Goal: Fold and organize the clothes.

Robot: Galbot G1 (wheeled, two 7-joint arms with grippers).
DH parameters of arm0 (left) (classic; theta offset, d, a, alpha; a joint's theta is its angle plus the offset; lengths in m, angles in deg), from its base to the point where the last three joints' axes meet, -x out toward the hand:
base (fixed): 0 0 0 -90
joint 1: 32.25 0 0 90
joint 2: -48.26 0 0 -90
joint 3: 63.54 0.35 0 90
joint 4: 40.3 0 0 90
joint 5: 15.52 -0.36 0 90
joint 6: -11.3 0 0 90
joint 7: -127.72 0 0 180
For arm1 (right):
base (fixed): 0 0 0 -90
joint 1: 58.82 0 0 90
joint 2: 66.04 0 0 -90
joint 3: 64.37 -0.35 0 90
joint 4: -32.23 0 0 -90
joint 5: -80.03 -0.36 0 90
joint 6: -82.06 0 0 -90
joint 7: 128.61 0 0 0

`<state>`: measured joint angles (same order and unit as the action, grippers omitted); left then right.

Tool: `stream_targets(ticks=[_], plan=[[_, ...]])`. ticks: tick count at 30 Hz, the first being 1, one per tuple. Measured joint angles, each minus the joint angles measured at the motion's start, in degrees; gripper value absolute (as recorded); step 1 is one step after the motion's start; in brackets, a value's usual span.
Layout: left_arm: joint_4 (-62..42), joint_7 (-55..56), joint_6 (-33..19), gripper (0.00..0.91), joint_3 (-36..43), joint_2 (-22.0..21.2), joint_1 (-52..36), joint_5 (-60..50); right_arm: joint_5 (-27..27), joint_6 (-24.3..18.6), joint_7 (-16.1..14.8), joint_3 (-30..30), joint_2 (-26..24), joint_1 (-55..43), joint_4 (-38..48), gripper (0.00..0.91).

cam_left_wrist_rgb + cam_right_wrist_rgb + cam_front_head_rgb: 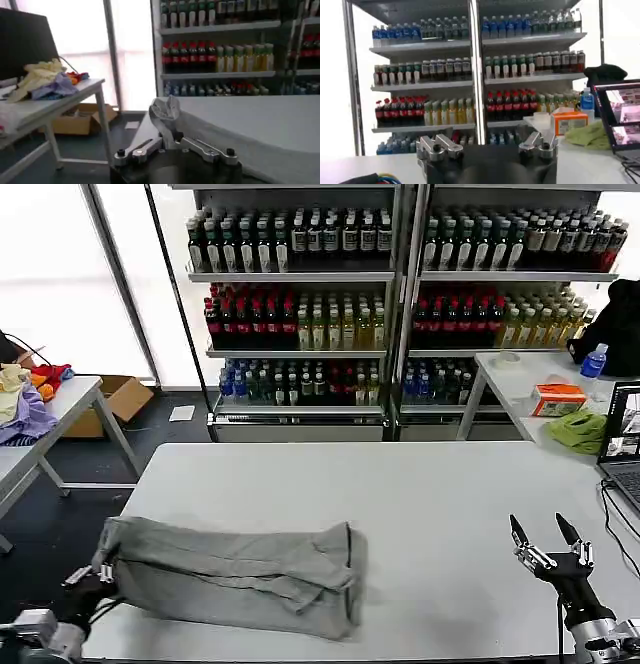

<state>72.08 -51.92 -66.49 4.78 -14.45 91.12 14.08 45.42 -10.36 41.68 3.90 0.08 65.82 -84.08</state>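
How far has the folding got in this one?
Partly done: the shirt lies on the table as a long folded band. In hand: the left gripper pinches its end. The right gripper hovers open, apart. Left: folding it shorter and tidying.

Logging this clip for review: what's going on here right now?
A two-armed robot is folding a grey shirt on a white table. The left gripper is shut on the shirt's left edge, at the table's near left corner. The right gripper hangs open over the table's near right side, holding nothing.
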Motion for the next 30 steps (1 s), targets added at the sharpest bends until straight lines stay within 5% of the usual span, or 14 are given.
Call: stream_targets(ticks=[10,30], plan=[[5.1,1.6,3.9,0.0,-1.6,0.3,-1.7,7.1,0.5,0.0,-0.1,0.6,0.7,0.4,-0.1,0.907],[9.2,6.1,4.8,0.0,29.7,-4.9,-7.9,15.1,2.7,-1.2,-1.1,2.0,3.5,2.1,0.8,0.907]])
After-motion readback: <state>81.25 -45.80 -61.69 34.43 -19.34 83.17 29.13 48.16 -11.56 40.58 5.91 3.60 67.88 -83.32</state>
